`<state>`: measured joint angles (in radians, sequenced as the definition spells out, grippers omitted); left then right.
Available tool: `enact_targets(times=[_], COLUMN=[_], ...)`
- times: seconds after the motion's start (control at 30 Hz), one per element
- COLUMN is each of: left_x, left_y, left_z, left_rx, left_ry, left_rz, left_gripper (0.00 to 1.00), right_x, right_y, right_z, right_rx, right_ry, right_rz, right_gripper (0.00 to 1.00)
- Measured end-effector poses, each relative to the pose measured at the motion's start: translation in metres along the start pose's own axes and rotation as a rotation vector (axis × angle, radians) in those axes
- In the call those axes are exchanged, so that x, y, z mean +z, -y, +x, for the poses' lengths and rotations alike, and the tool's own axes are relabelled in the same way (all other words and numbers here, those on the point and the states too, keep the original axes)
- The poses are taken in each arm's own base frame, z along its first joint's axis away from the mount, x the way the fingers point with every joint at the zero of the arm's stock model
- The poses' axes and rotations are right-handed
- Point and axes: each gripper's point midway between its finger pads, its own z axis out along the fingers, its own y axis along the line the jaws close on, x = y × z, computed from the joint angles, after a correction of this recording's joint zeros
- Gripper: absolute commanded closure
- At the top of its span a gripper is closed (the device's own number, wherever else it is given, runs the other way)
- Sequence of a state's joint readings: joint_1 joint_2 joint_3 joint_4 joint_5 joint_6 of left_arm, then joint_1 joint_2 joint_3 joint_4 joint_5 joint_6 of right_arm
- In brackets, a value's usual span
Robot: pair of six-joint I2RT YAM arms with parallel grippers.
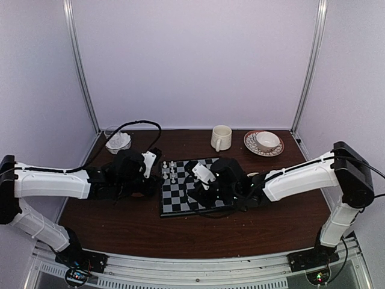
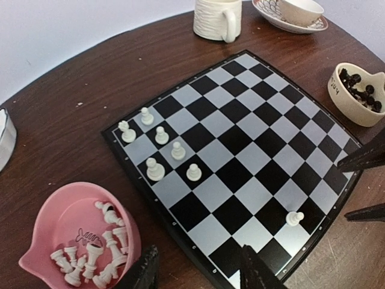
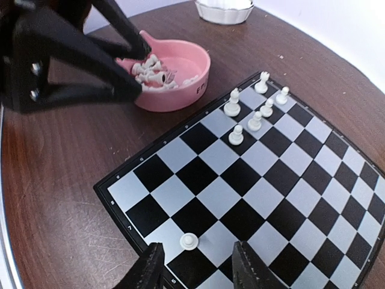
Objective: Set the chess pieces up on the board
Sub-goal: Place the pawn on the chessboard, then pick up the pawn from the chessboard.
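Note:
The board (image 2: 240, 138) lies mid-table, with several white chess pieces (image 2: 161, 135) standing in its far left corner. A lone white pawn (image 3: 189, 241) stands upright near the board's near edge. My right gripper (image 3: 198, 268) hangs open just behind that pawn, its fingers apart and touching nothing. More white pieces (image 2: 90, 256) lie in a pink bowl (image 2: 54, 223) to the left of the board. Beside that bowl, over the board's edge, my left gripper (image 2: 201, 271) is open and empty. Black pieces (image 2: 361, 89) fill a cream bowl (image 2: 346, 102) on the right.
A cream mug (image 1: 221, 138) and a saucer with a cup (image 1: 263, 142) stand behind the board. A glass dish (image 1: 118, 140) sits at the back left. Both arms reach low over the board (image 1: 180, 201), their grippers close together.

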<state>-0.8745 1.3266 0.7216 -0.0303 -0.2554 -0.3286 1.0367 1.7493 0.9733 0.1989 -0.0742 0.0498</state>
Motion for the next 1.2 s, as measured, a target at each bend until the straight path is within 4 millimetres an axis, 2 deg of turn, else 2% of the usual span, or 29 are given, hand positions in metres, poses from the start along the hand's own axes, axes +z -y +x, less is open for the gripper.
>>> enact_targets(times=[0.2, 0.43, 0.63, 0.77, 0.9, 1.1, 1.2], left_x=[0.024, 0.045, 0.057, 0.064, 0.072, 0.076, 0.076], left_y=[0.033, 0.071, 0.087, 0.094, 0.099, 0.102, 0.103], left_z=[0.008, 0.023, 0.032, 0.038, 0.041, 0.048, 0.050], left_rx=[0.048, 0.142, 0.184, 0.207, 0.219, 0.240, 0.249], left_ry=[-0.077, -0.173, -0.231, -0.262, -0.288, -0.316, -0.329], left_rz=[0.091, 0.151, 0.182, 0.192, 0.194, 0.197, 0.198], left_gripper=[0.52, 0.53, 0.56, 0.60, 0.75, 0.80, 0.87], right_x=[-0.021, -0.034, -0.043, -0.047, -0.048, -0.048, -0.048], right_y=[0.026, 0.074, 0.105, 0.114, 0.115, 0.114, 0.115], right_z=[-0.013, 0.001, 0.007, 0.010, 0.010, 0.010, 0.010], right_rx=[0.043, 0.154, 0.250, 0.286, 0.300, 0.302, 0.303], right_ry=[0.072, 0.075, 0.087, 0.090, 0.096, 0.096, 0.095], right_rz=[0.147, 0.353, 0.432, 0.454, 0.455, 0.453, 0.453], right_gripper=[0.59, 0.59, 0.59, 0.59, 0.59, 0.59, 0.59])
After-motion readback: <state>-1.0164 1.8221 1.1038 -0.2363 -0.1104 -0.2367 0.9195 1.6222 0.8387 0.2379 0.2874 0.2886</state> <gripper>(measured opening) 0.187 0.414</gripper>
